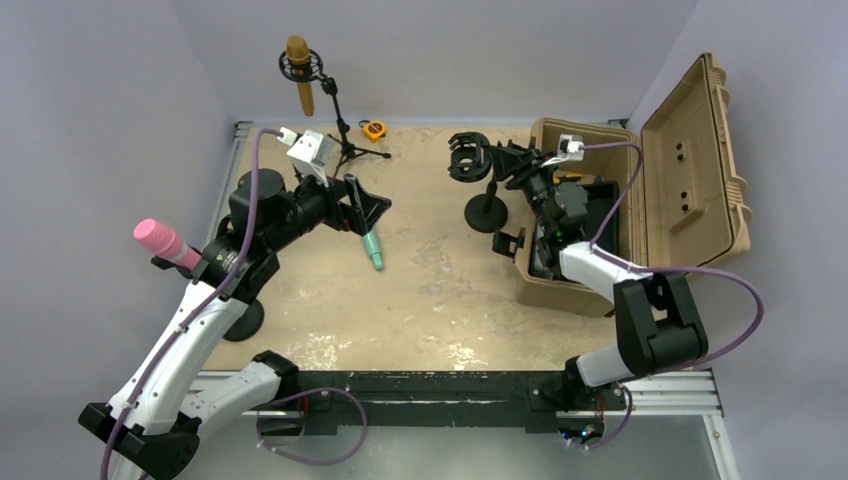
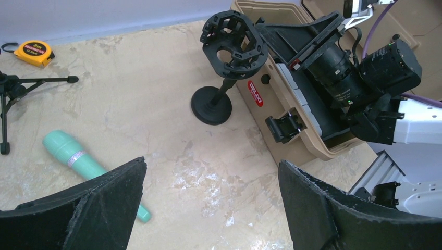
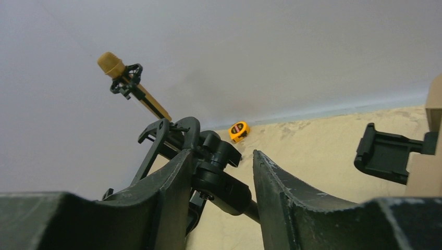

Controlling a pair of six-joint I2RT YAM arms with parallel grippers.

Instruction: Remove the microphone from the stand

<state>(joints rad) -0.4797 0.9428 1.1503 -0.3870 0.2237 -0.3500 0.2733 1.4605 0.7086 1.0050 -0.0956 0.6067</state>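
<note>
A teal microphone (image 1: 373, 246) lies flat on the tan table, also in the left wrist view (image 2: 73, 158). My left gripper (image 1: 368, 212) hovers well above it, open and empty (image 2: 211, 166). A black desk stand (image 1: 487, 213) with an empty ring mount (image 1: 467, 157) stands mid-table; it also shows in the left wrist view (image 2: 232, 39). My right gripper (image 1: 503, 163) is open with its jaws either side of the stand's swivel joint (image 3: 224, 179). Its left finger touches the joint. There is a gap at its right finger.
A gold microphone (image 1: 299, 75) sits in a tripod stand at the back left. A pink microphone (image 1: 163, 243) stands at the left edge. A yellow tape measure (image 1: 373, 129) lies at the back. An open tan case (image 1: 690, 150) fills the right side.
</note>
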